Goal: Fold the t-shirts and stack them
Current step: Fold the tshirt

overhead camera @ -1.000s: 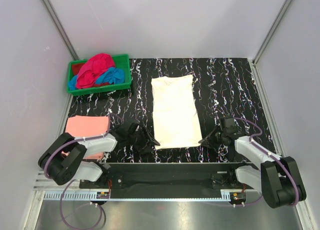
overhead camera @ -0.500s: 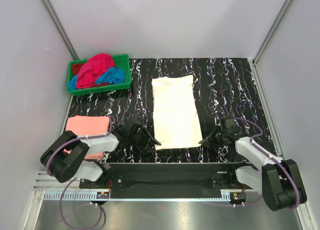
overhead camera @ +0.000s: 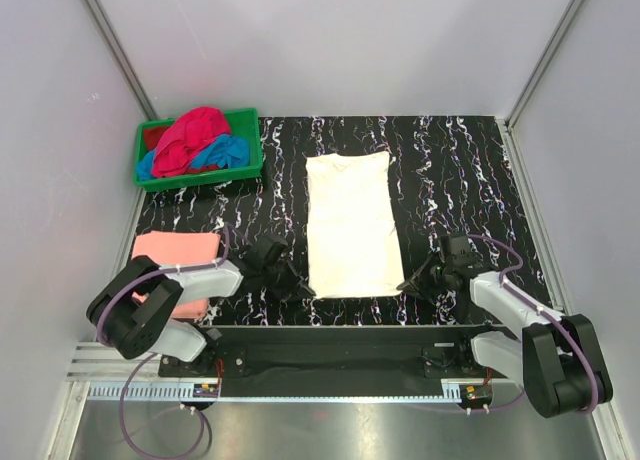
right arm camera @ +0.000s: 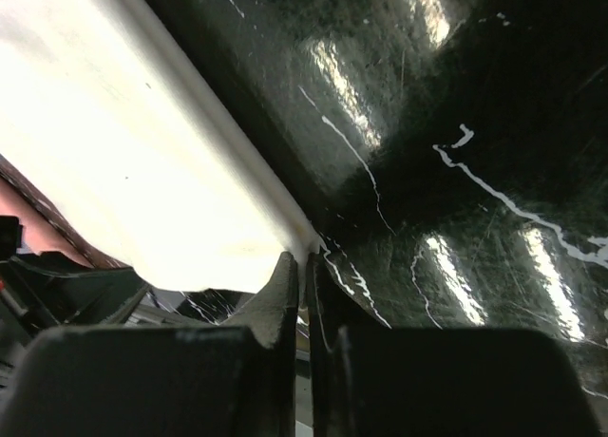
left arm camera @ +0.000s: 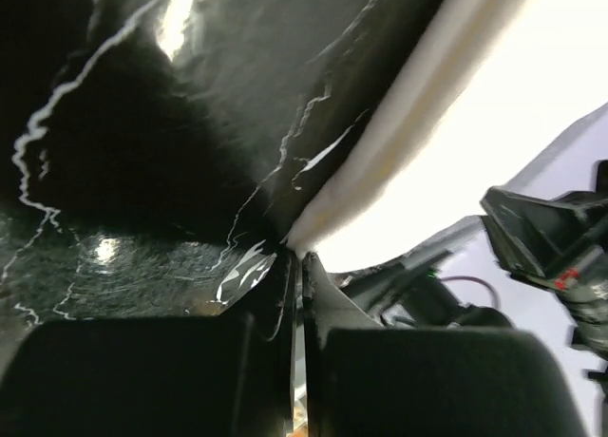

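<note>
Logged on the black marbled table (overhead camera: 450, 170): one cream t-shirt (overhead camera: 350, 225), spread flat down the middle, long axis running from the far edge toward the near edge, sleeves tucked out of view. Left gripper (overhead camera: 305, 288) catalogued at the shirt's near-left corner, jaws pressed together with the cloth corner running into the tips, pinched. Right gripper (overhead camera: 405, 282) catalogued at the near-right corner, jaws likewise together, the hem's end nipped between the tips. Both set low, at the surface. Listed near the left edge, toward the near-left corner: one salmon-pink t-shirt (overhead camera: 175, 252), folded into a neat rectangle, partly under the left arm, well apart from the cream one. Listed at the far-left corner: one green crate (overhead camera: 196, 180), holding a magenta-red t-shirt (overhead camera: 190, 135) heaped on top and a blue t-shirt (overhead camera: 225, 152) bunched beneath and beside it, both unfolded.
</note>
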